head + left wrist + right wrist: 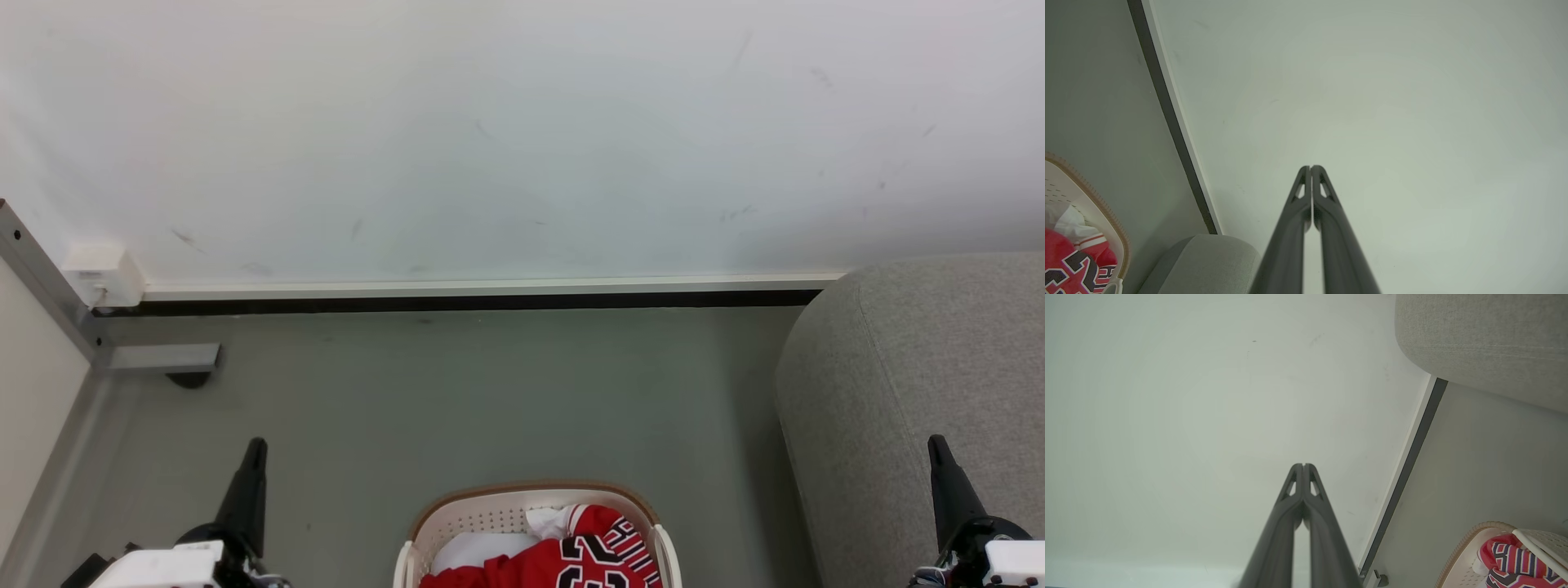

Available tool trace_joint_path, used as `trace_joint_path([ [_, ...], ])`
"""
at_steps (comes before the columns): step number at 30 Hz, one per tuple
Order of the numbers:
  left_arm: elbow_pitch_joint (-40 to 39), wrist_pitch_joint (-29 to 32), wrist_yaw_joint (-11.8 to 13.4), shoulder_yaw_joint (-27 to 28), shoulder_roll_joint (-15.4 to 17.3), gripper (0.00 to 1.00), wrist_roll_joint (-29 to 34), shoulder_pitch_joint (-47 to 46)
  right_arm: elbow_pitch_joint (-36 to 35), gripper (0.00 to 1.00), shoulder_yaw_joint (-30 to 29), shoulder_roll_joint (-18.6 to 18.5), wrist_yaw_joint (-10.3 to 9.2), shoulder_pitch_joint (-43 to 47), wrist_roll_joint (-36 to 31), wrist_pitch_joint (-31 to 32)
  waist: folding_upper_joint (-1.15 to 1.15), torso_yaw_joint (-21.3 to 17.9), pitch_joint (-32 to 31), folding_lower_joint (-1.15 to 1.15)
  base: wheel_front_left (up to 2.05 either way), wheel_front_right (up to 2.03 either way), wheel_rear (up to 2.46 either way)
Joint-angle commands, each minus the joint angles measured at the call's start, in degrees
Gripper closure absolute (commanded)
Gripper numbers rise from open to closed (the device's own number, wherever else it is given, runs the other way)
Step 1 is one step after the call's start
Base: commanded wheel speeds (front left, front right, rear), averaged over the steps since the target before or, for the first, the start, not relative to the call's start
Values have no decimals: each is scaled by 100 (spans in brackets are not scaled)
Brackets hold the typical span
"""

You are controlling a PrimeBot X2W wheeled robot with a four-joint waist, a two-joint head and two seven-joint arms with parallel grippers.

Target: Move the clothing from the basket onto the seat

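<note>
Clothing (571, 555) — red, with black-and-white numbers — heaped inside the basket (531, 492), next to some white cloth (482, 549). Basket down on the grey floor (490, 392), at the bottom of the head view, not far from the white wall (490, 122). Big grey seat (922, 367) off to the right of the basket, near it but apart. Left gripper (256, 445) low on the left, above the floor, fingers pressed tight together, gripping nothing. Right gripper (936, 443) low on the right, in front of the seat, fingers squeezed together too. Both well apart from the clothing, one on each side of the basket. From each wrist, dark fingers aimed at the wall — tips touching.
</note>
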Motion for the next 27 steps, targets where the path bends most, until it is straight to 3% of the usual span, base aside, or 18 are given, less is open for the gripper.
trace_joint_path([
  [1, -21, 19, -26, 8, 42, 100, -82, -46, -31, 100, -17, 0, -13, -70, 7, 12, 0, 0, 0, 0, 0, 0, 0],
  [27, -22, 19, -26, 8, 43, 100, -82, -46, -31, 100, -17, 0, -13, -70, 7, 12, 0, 0, 0, 0, 0, 0, 0],
])
